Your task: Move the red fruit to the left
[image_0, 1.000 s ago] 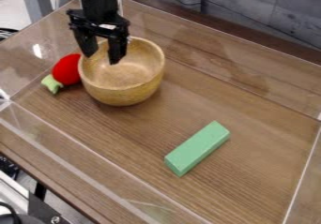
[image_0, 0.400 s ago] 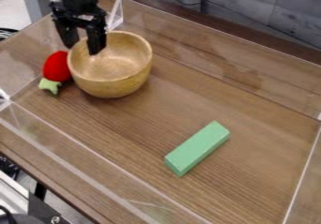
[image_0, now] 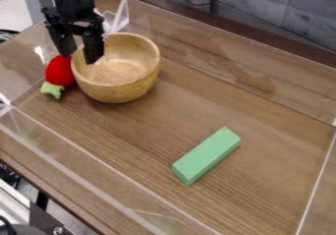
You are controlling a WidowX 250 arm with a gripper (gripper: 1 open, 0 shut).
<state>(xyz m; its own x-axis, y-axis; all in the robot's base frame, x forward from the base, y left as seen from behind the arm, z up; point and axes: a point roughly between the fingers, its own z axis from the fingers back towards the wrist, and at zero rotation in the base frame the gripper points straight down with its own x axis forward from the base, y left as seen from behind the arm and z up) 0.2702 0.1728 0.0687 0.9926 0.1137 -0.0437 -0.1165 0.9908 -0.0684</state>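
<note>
Gripper (image_0: 74, 50) shifted left above the bowl's rim
Jaws gaped empty beside the round wooden bowl (image_0: 116, 69); small red toy fruit (image_0: 59, 72) untouched at its left

Arm above the gripper (image_0: 74, 44) runs out of the top edge, so only its lower black section shows. Landmark: wooden bowl (image_0: 117, 68). Red fruit (image_0: 59, 72) sits just left of the bowl; its right side is hidden behind the bowl's wall, its top partly covered by the dark fingers (image_0: 55, 48). Whether those fingers touch the fruit cannot be told. Pale green stub at its lower left is too small to make out in detail. Clear tray wall (image_0: 157, 214), well in front of the bowl, is cut off at the bottom edge.
</note>
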